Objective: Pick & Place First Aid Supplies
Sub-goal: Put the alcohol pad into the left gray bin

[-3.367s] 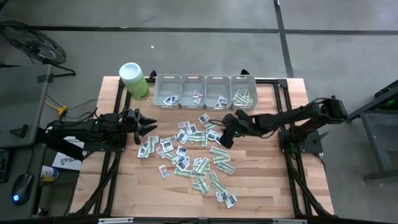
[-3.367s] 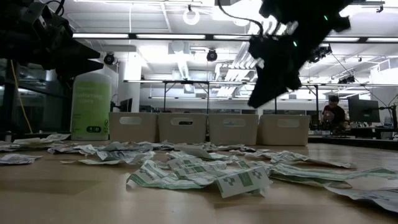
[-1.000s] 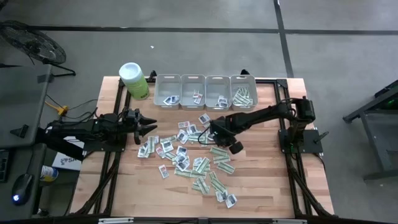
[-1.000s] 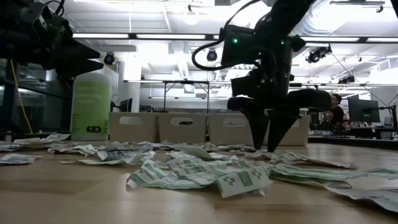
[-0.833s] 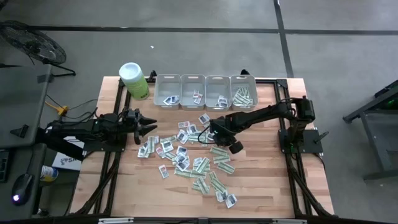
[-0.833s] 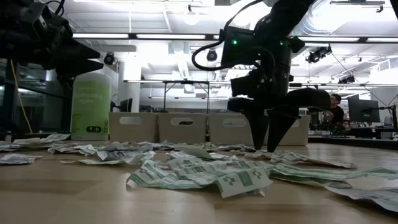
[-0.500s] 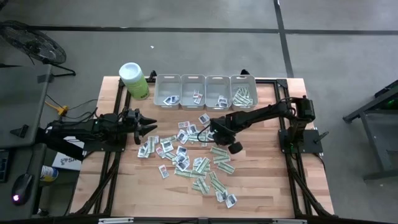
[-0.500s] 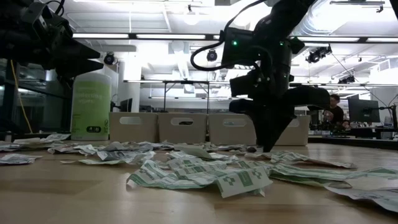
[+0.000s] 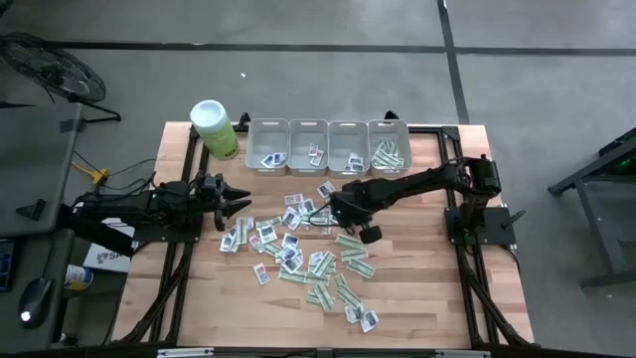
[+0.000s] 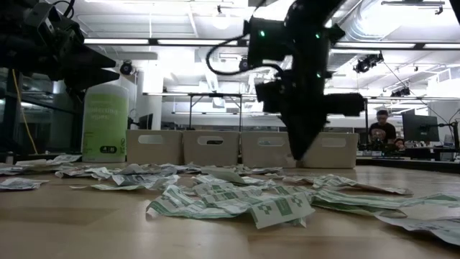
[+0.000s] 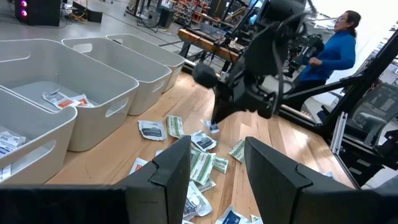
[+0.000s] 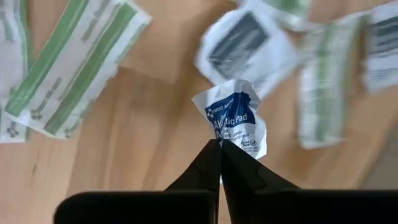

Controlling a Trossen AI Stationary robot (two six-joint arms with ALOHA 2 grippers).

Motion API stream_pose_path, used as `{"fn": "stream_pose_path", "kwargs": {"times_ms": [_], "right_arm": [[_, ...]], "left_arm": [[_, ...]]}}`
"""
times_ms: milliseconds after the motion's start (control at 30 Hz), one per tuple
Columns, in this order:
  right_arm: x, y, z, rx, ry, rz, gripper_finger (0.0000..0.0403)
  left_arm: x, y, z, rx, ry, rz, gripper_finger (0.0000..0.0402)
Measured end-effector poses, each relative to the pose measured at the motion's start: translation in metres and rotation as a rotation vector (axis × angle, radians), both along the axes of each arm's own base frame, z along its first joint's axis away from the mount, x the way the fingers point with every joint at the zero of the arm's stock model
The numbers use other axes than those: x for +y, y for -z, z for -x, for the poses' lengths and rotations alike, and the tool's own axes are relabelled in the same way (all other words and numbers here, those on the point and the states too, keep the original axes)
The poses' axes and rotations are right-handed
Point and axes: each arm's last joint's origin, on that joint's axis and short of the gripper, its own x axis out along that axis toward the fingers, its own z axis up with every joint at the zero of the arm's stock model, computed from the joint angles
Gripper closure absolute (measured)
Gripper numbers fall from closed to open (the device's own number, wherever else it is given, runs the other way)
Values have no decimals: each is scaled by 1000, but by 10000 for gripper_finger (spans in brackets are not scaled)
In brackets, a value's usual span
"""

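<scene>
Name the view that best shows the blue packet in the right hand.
Right wrist view: the blue packet is in its middle, pinched in the shut right hand. Left wrist view shows a blue speck; high and low views hide it.

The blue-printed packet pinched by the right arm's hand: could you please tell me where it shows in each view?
High view: hidden under the right hand, above the pile's upper right edge.
Low view: too small to tell; the right hand hangs before the bins.
Left wrist view: small blue packet at the right hand's tip.
Right wrist view: centre, blue-printed packet crumpled between the fingertips.
Shared landmark: the grey bins.
</scene>
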Motion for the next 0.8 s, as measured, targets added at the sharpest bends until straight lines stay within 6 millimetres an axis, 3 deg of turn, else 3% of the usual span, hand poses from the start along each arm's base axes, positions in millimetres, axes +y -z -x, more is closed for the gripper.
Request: {"fn": "stream_pose_path", "kwargs": {"times_ms": [267,800], "right_arm": [[-9,-25,-21,-127,10,279,402],[-32,-8,-81,-570,118,541,402]], "left_arm": [[0,0,0,0,0,0,252],[0,0,0,0,0,0,252]]}}
